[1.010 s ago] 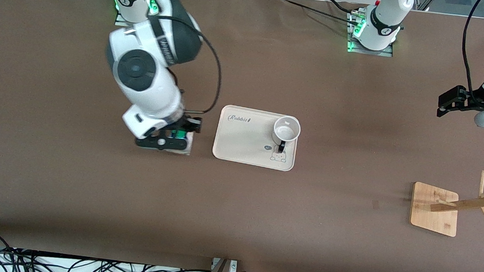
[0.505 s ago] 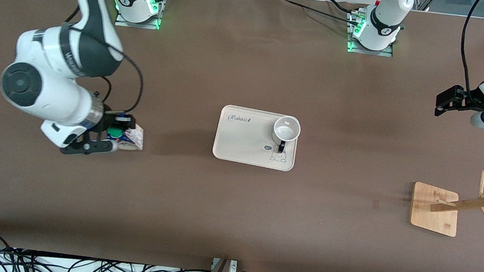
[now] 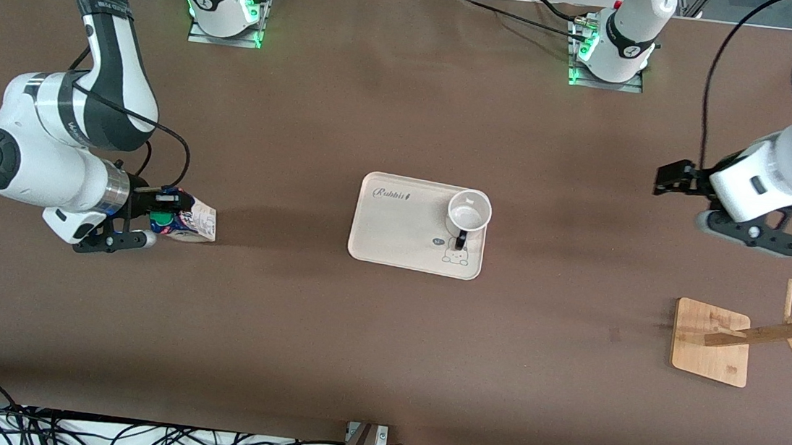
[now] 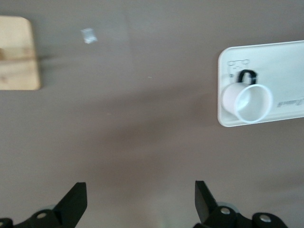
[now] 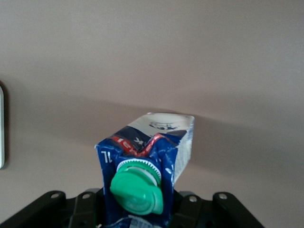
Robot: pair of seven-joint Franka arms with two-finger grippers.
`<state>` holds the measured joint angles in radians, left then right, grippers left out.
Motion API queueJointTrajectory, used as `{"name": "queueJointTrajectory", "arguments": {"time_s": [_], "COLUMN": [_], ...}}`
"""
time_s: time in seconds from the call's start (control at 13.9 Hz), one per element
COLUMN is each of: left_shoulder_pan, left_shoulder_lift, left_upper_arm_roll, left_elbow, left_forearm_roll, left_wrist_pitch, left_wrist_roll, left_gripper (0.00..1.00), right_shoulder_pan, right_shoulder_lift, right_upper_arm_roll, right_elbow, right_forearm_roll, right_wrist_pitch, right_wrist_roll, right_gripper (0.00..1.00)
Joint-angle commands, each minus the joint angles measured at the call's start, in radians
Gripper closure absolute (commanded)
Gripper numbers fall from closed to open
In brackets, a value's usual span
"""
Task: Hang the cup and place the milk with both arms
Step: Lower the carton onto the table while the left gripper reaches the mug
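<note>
1. Right gripper (image 3: 149, 217) sits at the right arm's end of the table, fingers closed narrow on the top of the milk (image 3: 187, 223); the carton leans, its base toward the tray

2. In the right wrist view the milk (image 5: 147, 164) fills the space between the fingers, green cap (image 5: 137, 186) toward the camera; whether its base rests on the table or hangs just above it I cannot tell

3. Left gripper (image 3: 672, 180) hovers over bare table at the left arm's end, fingers spread wide, holding nothing

4. The cup (image 3: 468, 215) stands upright on the tray (image 3: 394, 240), at the tray's end toward the left arm, handle turned toward the front camera

5. Wooden rack (image 3: 748, 336) stands near the left arm's end, nearer the front camera than the left gripper; cup not yet hung

6. Risk: a grip high on the soft gable could let the tilted carton swing or slip out

7. Risk: the thin loop handle gives the left gripper little margin; a poor approach could tip the cup or shove the tray

8. Risk: a knock against the rack's pegs could topple it
</note>
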<state>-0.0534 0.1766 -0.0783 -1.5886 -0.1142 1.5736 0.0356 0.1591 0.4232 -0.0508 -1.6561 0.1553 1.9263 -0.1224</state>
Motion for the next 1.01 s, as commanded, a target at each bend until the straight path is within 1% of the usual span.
{"name": "queueJointTrajectory", "arguments": {"time_s": [0.0,0.07,0.22,0.29,0.36,0.43,0.58,0.65,0.79,0.94], "left_shoulder_pan": [-0.08,-0.139,-0.251,-0.299,-0.339,-0.361,-0.387,-0.42,-0.45,-0.486], "left_shoulder_lift": [0.093,0.127,0.196,0.233,0.263,0.274,0.311,0.332,0.346,0.347], "left_upper_arm_roll": [-0.037,-0.043,-0.043,-0.043,-0.041,-0.043,-0.043,-0.043,-0.043,-0.041], "left_elbow": [0.041,0.041,0.038,0.038,0.038,0.027,0.016,0.009,-0.049,-0.134], "left_forearm_roll": [-0.036,-0.021,0.016,0.039,0.054,0.082,0.145,0.162,0.165,0.172], "left_wrist_pitch": [0.046,0.107,0.208,0.248,0.272,0.287,0.312,0.344,0.463,0.625], "left_wrist_roll": [-0.088,-0.124,-0.207,-0.226,-0.239,-0.262,-0.272,-0.284,-0.4,-0.483], "left_gripper": [0.0,0.0,0.0,0.0,0.0,0.0,0.0,0.0,0.0,0.0], "right_shoulder_pan": [-0.007,-0.007,-0.007,-0.007,-0.007,-0.007,-0.006,-0.006,-0.006,-0.004], "right_shoulder_lift": [-0.04,-0.037,-0.038,-0.038,-0.038,-0.04,-0.047,-0.049,-0.06,-0.096], "right_upper_arm_roll": [0.006,0.006,0.006,0.006,0.006,0.006,0.006,0.006,0.003,-0.006], "right_elbow": [-0.088,-0.108,-0.149,-0.151,-0.146,-0.136,-0.07,-0.032,0.056,0.111], "right_forearm_roll": [0.021,0.021,0.021,0.021,0.021,0.02,0.018,0.017,0.003,-0.032], "right_wrist_pitch": [0.081,0.112,0.169,0.172,0.169,0.165,0.14,0.093,-0.014,-0.094], "right_wrist_roll": [-0.016,-0.016,-0.026,-0.026,-0.023,-0.014,-0.014,-0.014,0.012,0.015], "right_gripper": [0.71,0.71,0.66,0.47,0.0,0.0,0.0,0.0,0.0,0.0]}}
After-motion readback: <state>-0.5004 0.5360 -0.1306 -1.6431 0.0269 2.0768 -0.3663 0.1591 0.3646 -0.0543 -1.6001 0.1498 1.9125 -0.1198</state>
